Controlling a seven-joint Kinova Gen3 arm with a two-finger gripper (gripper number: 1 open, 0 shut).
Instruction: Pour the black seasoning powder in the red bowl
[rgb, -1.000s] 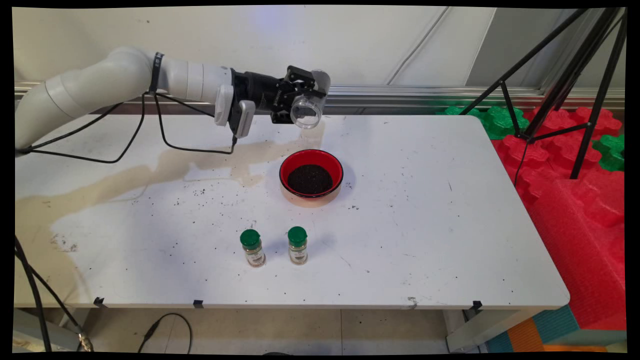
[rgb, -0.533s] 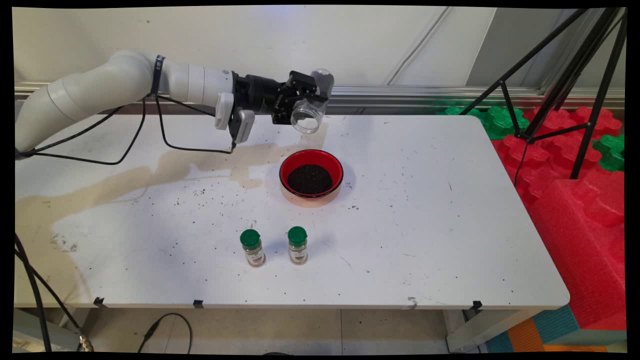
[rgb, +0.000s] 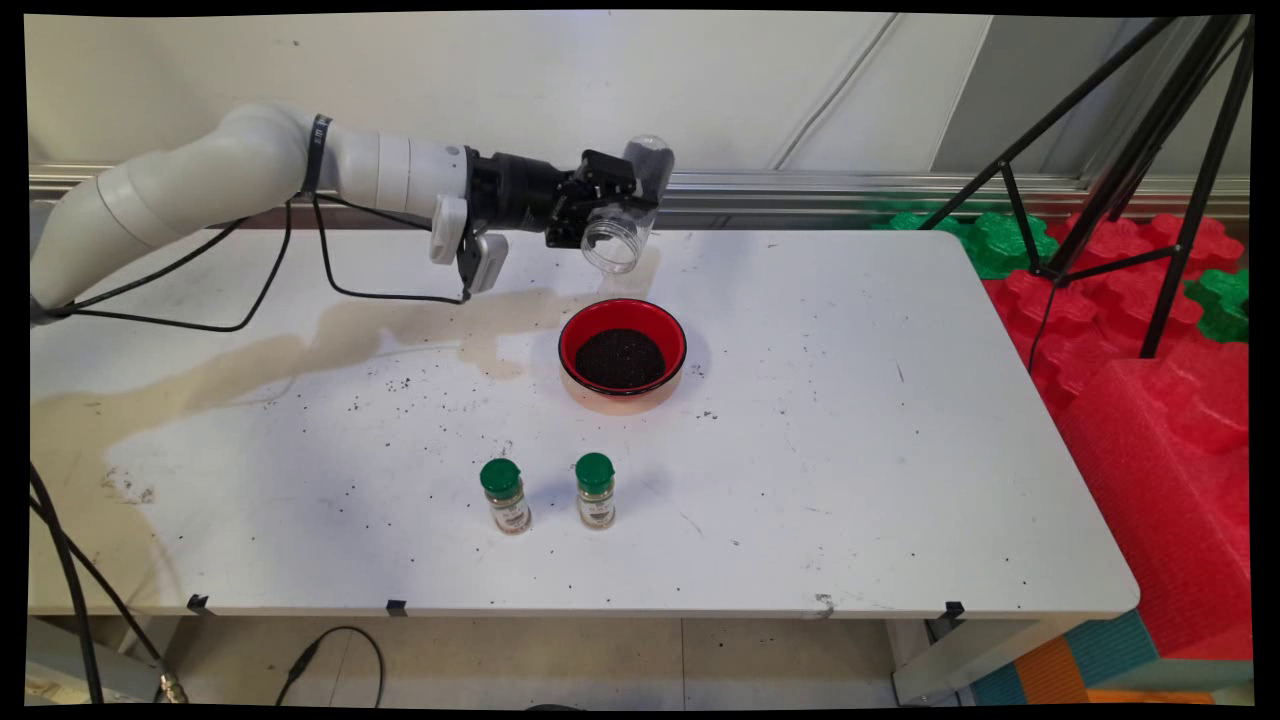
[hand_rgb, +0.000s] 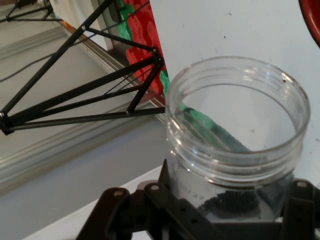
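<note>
White table (rgb: 850, 480) stained, speckled with dark grains, wall behind. Left to right: two green-capped spice jars (rgb: 505, 495) upright near front, well clear of arm. Gripper (rgb: 600, 200) clamped round clear jar (rgb: 620, 225), held tilted, mouth down toward red bowl (rgb: 622, 345). Many grains left inside jar; bowl holds dark heap. Black tripod (rgb: 1130, 150) far right.

We can read no words, numbers or brand marks in either view. The two green-capped spice jars (rgb: 509, 495) and (rgb: 595, 490) on the desk (rgb: 900, 450) carry paper labels, but their print is too small for us to make out. The clear jar (hand_rgb: 235, 140) in the hand view shows faint embossed marks low on its wall that we cannot decipher.
</note>
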